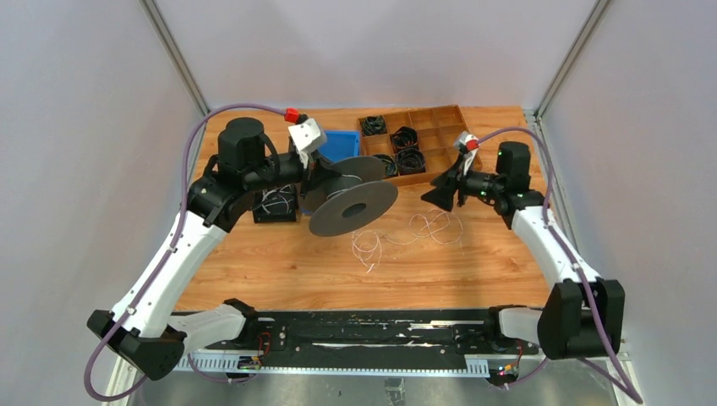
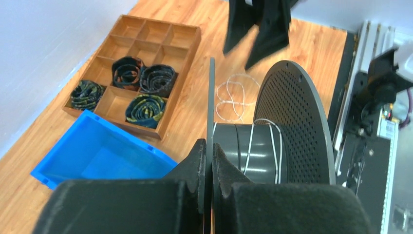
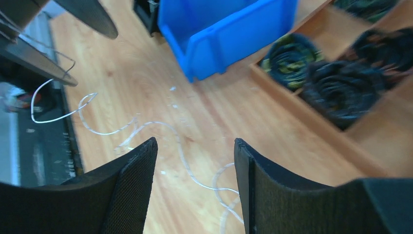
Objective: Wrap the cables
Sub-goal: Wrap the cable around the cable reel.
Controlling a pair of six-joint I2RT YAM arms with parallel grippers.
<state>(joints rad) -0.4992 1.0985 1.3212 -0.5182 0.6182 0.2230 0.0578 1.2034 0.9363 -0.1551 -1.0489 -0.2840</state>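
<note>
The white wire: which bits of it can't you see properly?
- Top view: too thin to follow the cable from loose loops to spool.
- Left wrist view: the left gripper hides the spool's lower windings.
- Right wrist view: the right gripper has fingers covering the near loops.

Left arm (image 1: pixel 182 245) is reaching up from the lower left of the top view toward the middle. The left gripper (image 2: pixel 208 152) is pinching the thin edge of the spool (image 2: pixel 292 122), fingers nearly together. Right arm (image 1: pixel 550 245) is angling in from the lower right, and the right gripper (image 3: pixel 195 146) is hanging with its jaws spread wide.
</note>
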